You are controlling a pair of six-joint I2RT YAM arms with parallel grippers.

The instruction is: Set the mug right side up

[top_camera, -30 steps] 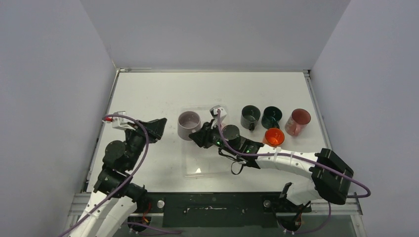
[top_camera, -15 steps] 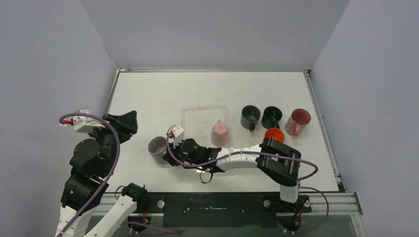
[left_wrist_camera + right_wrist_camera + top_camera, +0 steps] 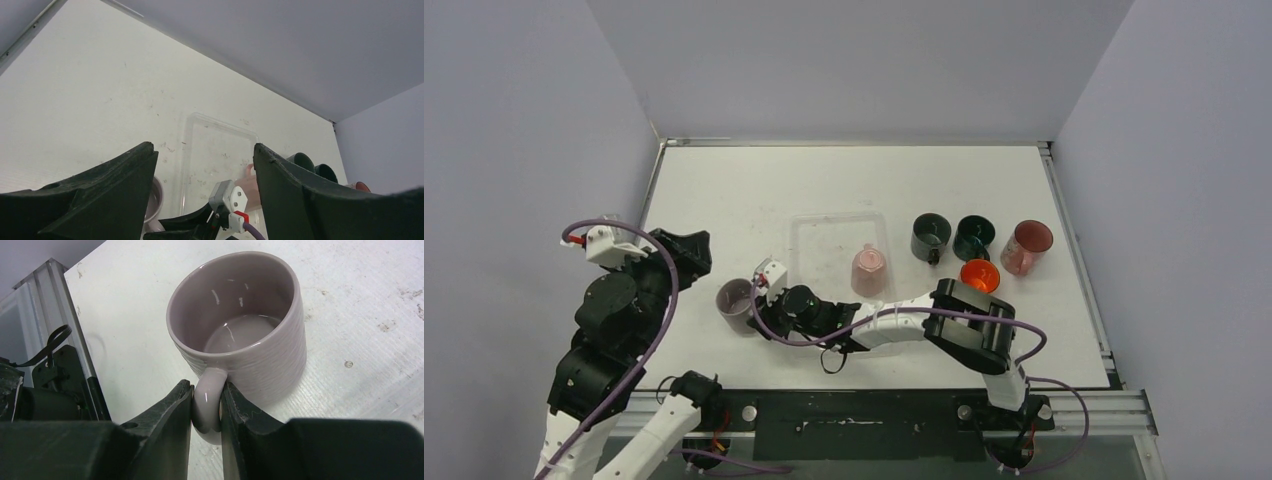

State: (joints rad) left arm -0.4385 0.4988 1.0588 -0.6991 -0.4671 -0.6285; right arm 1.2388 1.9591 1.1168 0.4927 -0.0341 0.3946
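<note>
A mauve ribbed mug (image 3: 736, 301) is held upright, mouth up, just above the white table left of the clear tray; the right wrist view (image 3: 240, 330) shows its empty inside. My right gripper (image 3: 207, 396) is shut on the mug's handle (image 3: 207, 405), one finger on each side. In the top view the right gripper (image 3: 769, 300) reaches far left across the table. My left gripper (image 3: 205, 155) is open and empty, raised at the left table edge (image 3: 686, 250), apart from the mug. A pink cup (image 3: 868, 270) lies in the tray.
A clear plastic tray (image 3: 824, 235) sits mid-table. Two dark green mugs (image 3: 930, 236) (image 3: 973, 238), a translucent red cup (image 3: 1027, 247) and an orange cup (image 3: 979, 275) stand in a group at the right. The table's left rail is beside the left arm.
The right gripper carried the mauve mug from the tray's left side to just above the table left of the tray, a little further left in the last half second. The left arm drew back left.
</note>
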